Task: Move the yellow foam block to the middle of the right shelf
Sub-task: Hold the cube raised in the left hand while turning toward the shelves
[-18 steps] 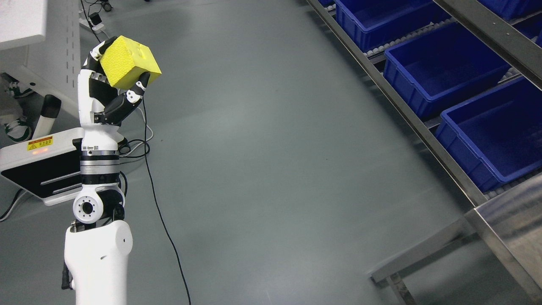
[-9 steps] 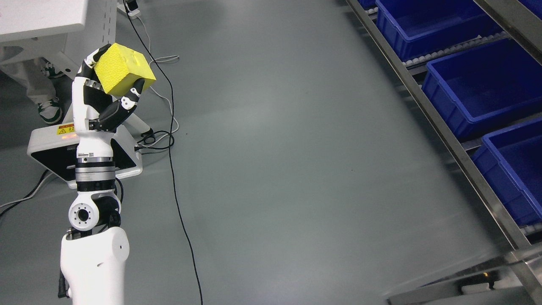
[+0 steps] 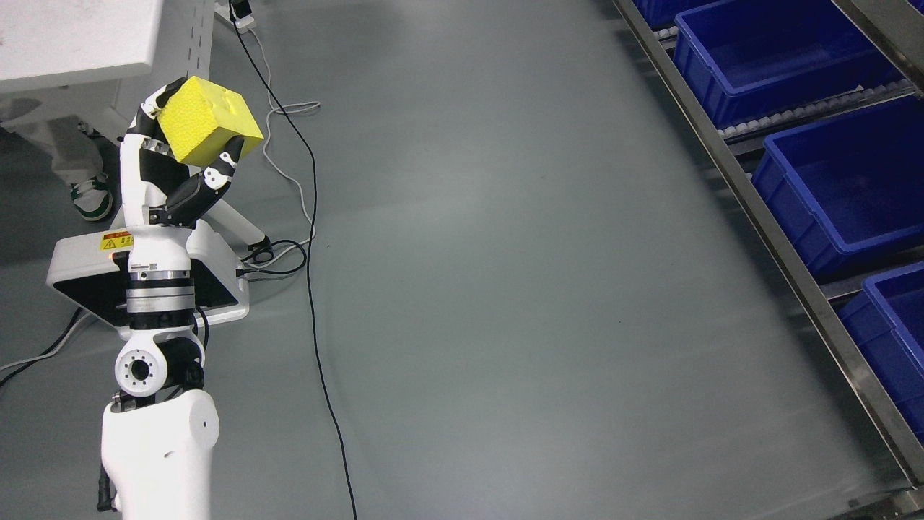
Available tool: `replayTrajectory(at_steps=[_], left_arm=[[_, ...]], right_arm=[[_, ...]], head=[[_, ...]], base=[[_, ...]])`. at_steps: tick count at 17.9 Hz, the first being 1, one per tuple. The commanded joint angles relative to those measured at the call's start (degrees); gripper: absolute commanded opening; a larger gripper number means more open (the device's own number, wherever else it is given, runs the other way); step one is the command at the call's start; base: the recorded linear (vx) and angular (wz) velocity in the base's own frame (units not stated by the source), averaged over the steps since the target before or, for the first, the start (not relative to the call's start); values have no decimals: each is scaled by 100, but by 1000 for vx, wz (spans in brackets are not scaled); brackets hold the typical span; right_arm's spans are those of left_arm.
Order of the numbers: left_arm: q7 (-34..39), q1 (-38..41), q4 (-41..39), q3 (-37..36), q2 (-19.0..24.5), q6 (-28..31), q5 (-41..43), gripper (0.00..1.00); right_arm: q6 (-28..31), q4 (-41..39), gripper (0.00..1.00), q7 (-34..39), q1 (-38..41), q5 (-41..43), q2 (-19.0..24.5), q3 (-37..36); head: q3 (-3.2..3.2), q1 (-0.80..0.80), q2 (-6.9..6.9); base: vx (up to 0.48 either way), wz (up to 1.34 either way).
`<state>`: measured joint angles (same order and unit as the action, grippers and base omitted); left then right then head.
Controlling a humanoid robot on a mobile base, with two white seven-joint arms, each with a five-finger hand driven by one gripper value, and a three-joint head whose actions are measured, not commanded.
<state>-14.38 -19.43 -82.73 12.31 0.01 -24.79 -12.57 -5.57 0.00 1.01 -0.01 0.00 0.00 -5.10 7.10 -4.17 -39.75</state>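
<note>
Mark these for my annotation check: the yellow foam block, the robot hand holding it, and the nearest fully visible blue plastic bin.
yellow foam block [image 3: 206,126]: head view, its textured front face.
left hand [image 3: 167,173]: head view, the palm under the block.
blue plastic bin [image 3: 841,249]: head view, its near wall.

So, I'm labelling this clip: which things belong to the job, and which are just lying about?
Job: yellow foam block, left hand gripping it, shelf with blue bins.

Lying about: black cable, white floor unit, white table, a person's shoe.
</note>
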Motion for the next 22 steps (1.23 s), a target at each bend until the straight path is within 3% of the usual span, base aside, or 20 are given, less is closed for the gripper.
replayTrajectory(at_steps=[1, 22], left_arm=[[5, 10, -50, 0, 99, 1, 0, 34], [5, 18, -138, 26, 99, 10, 0, 33]], right_arm=[[-6, -100, 100, 4, -17, 0, -100, 0], [3, -100, 100, 4, -17, 0, -100, 0]], head=[[0, 0, 0], [0, 0, 0]], base=[[271, -119], [380, -232]])
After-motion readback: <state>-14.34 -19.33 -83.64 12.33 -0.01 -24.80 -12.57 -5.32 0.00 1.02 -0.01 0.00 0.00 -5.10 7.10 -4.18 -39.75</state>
